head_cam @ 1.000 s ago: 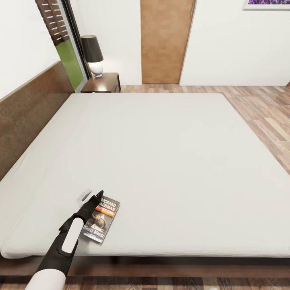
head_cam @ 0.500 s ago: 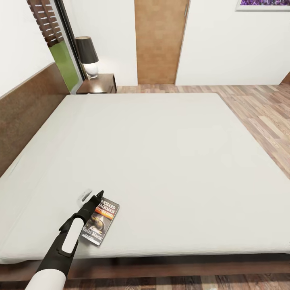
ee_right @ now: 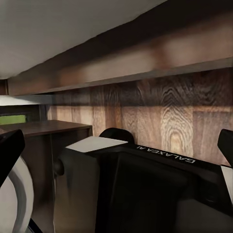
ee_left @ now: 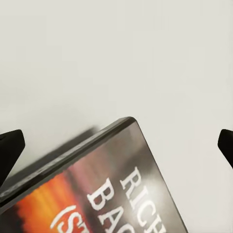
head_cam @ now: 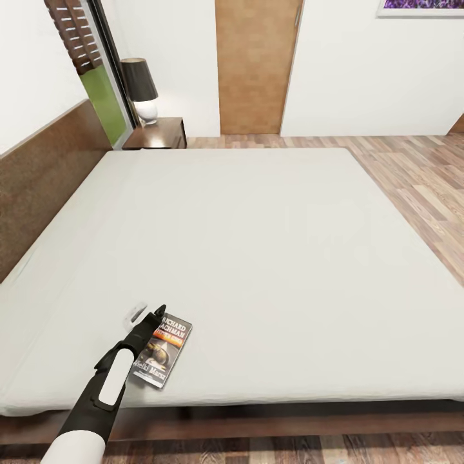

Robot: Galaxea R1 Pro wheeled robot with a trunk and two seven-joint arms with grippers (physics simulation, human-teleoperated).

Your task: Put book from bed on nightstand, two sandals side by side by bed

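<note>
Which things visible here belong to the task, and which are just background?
Task things: book, bed, nightstand, left gripper open by the book.
Background: lamp, door, lavender picture, floor.

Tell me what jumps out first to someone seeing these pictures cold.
The big off-white bed takes up most of the head view. Near its front left edge lies a small dark book, with the left claw open right at its top corner, fingertips wide apart in the wrist view. Far back stands a black-shaded lamp on a nightstand.
</note>
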